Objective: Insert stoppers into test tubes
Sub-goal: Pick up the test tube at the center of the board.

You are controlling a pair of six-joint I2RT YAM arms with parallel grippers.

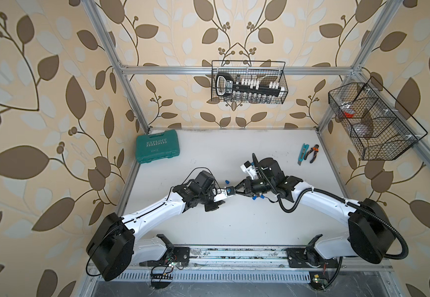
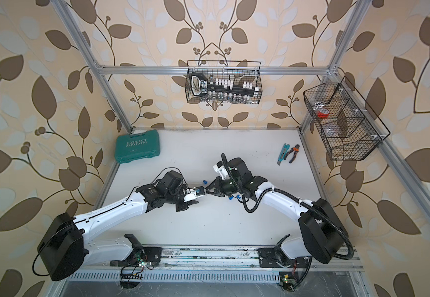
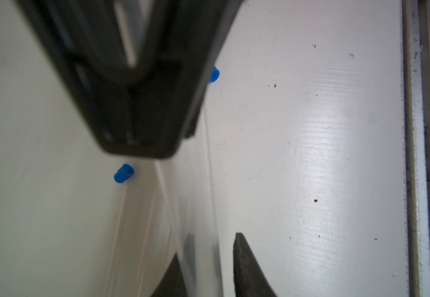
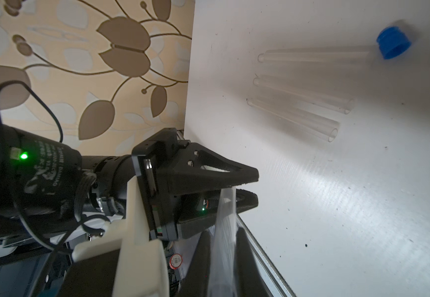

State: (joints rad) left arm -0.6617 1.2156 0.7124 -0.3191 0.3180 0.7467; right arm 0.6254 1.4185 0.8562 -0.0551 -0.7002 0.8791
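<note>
1. The right end effector is clamped on a clear held test tube. The tube lies between its two dark fingers and points at the left end effector.
2. The tube's other end sits between the left end effector's fingers, which stand close on either side of it. We cannot tell whether they press on it or stand just clear.
3. In both top views the two end effectors meet tip to tip above the middle of the counter. A blue mark shows right at the meeting point, on the left arm's wrist camera.
4. Three loose tubes lie flat on the counter beyond the arms, nearly parallel and apart from each other: a stopper-end tube, a middle tube and an outer tube.
5. A blue stopper touches the mouth of the stopper-end tube. We cannot tell whether it is pushed in. The middle tube and the outer tube have open mouths.
6. A second stopper and a third stopper lie on the counter just beside each other, under the right arm's wrist.
7. A green case sits at the counter's far left corner. A cutter and pliers lie near its far right edge.
</note>
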